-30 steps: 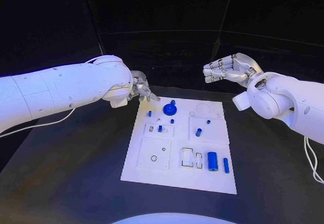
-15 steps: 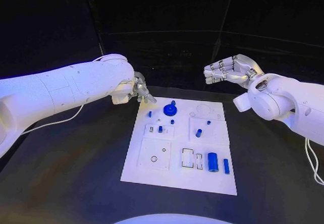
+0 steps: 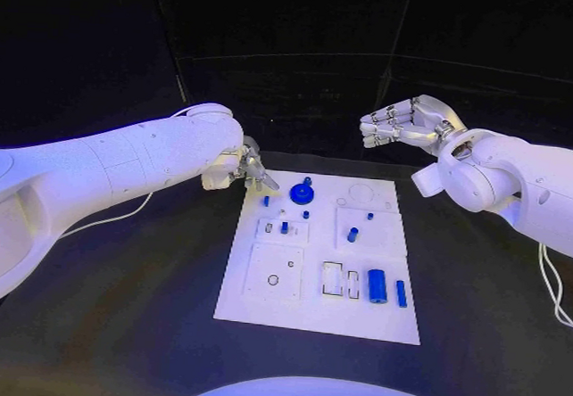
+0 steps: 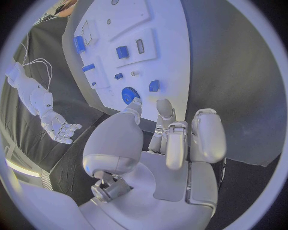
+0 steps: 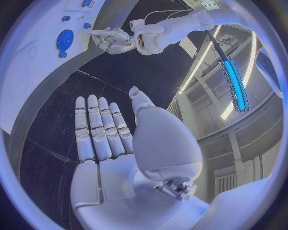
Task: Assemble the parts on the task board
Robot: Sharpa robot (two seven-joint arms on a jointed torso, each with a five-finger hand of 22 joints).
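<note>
The white task board [image 3: 265, 313] lies mid-table with blue parts on it: a gear [image 3: 301, 195] at the far end, a thick cylinder [image 3: 376, 286] and a slim bar [image 3: 400, 293] near the front right, and small pieces such as one at mid-board [image 3: 352, 234]. My left hand [image 3: 252, 168] hovers at the board's far left corner with fingers half bent and nothing in them; its fingertips [image 4: 163, 111] point close to the gear [image 4: 129, 94]. My right hand [image 3: 404, 122] is raised beyond the board's far right corner, its fingers [image 5: 99, 127] stretched out and the palm bare.
Black tabletop [image 3: 126, 306] surrounds the board on all sides. White cables trail off both arms, one at the left [image 3: 112, 214] and one at the right [image 3: 549, 283]. Recessed slots [image 3: 332, 278] sit beside the cylinder.
My left arm has swung forward and its hand has dropped slightly toward the board's far left corner. The right hand has stayed where it was.
</note>
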